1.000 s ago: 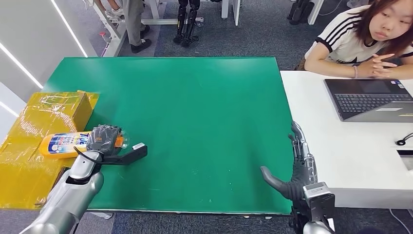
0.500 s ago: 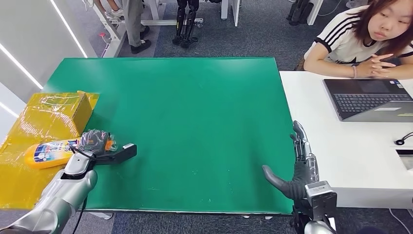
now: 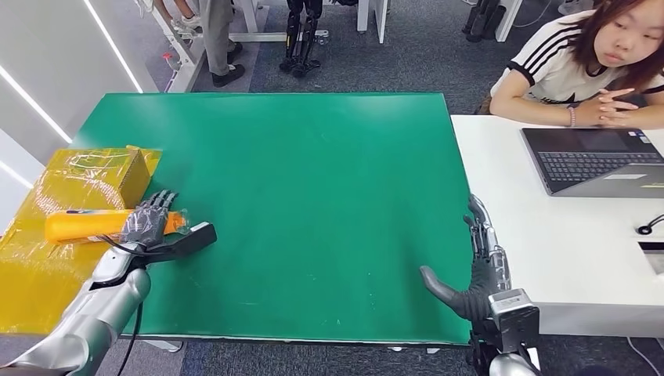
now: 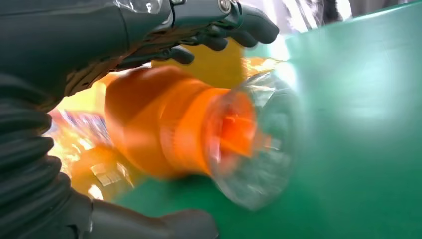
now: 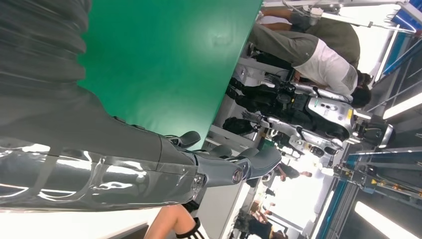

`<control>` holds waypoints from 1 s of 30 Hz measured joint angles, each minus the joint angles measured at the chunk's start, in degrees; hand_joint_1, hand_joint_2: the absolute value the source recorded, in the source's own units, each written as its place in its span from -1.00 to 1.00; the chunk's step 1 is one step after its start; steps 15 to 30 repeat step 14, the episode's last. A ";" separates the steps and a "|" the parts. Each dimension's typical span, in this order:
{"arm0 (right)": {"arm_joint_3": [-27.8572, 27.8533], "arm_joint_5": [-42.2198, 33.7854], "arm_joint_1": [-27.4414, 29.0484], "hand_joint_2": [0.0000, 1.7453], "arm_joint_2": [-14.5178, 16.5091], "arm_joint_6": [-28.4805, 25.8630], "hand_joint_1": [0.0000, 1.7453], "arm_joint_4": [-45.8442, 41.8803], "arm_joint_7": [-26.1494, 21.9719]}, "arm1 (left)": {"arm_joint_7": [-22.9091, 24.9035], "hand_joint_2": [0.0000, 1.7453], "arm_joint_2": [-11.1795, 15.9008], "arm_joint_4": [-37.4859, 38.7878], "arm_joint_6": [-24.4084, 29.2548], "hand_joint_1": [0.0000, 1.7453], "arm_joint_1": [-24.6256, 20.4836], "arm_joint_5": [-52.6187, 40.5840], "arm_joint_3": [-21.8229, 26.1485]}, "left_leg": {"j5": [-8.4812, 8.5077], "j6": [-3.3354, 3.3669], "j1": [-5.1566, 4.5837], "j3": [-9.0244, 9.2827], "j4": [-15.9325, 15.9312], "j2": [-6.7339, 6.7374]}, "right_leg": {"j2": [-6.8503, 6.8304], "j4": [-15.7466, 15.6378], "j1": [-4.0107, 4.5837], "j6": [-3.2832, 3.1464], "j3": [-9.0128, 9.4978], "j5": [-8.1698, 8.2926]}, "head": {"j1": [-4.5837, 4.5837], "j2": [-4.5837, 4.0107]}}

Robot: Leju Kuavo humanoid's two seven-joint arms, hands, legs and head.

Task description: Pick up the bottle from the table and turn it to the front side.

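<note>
At the worktop's (image 3: 313, 196) left edge, left hand (image 3: 149, 223) is open over the lying bottle (image 3: 82, 225), probably to rotate it; right hand (image 3: 481, 270) rests empty, fingers apart.

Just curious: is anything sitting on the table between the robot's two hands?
No. In the head view, bare green table lies between the left hand, at the orange bottle, and the right hand.

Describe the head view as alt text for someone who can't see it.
The left robot hand is open over an orange bottle lying sideways at a green table's left edge, over yellow-wrapped boxes. The right robot hand rests open; a person sits by a laptop.
</note>
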 joint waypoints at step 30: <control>0.05 1.32 1.02 1.00 0.07 -1.04 -1.00 -0.43 0.61 | -5.39 1.00 -8.74 -14.04 -7.43 -1.00 6.21 24.04 4.94 | -0.01 0.01 0.02 -0.09 0.05 -0.03 | 0.01 -0.04 -0.01 0.01 -0.09 0.01 | -0.01 -0.01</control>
